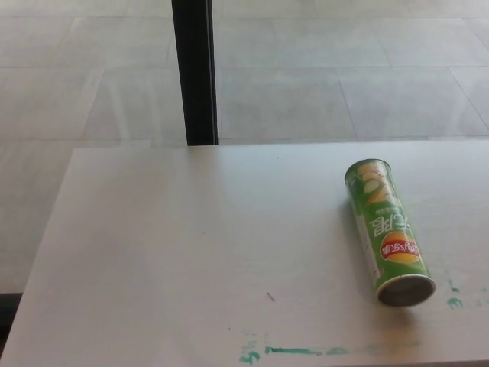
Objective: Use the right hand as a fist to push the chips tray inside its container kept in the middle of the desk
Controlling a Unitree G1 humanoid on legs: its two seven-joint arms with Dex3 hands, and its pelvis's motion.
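A green chips can (pixel 387 232) lies on its side on the pale tabletop (pixel 176 252), over toward the right of the surface rather than at its centre. It runs roughly front to back with a slight slant: the far end sits a little further left, and the near end points toward the front right. That near end shows a round, dark grey face ringed by a thin light rim. Whether a tray sits inside or sticks out there, I cannot tell. The label carries a red and yellow logo close to the near end, with white lettering above it reading upside down from here.

Neither of the robot's hands shows anywhere in the head view, so I cannot say whether they are spread or pressed together.

Along the front edge of the tabletop runs a smeared teal line (pixel 294 351), with a few more teal spots (pixel 454 302) just right of the can's near end. A small dark speck (pixel 270 297) sits on the bare surface, well left of the can. Beyond the far edge stands a black post (pixel 194 73) on a grey tiled floor (pixel 344 84).
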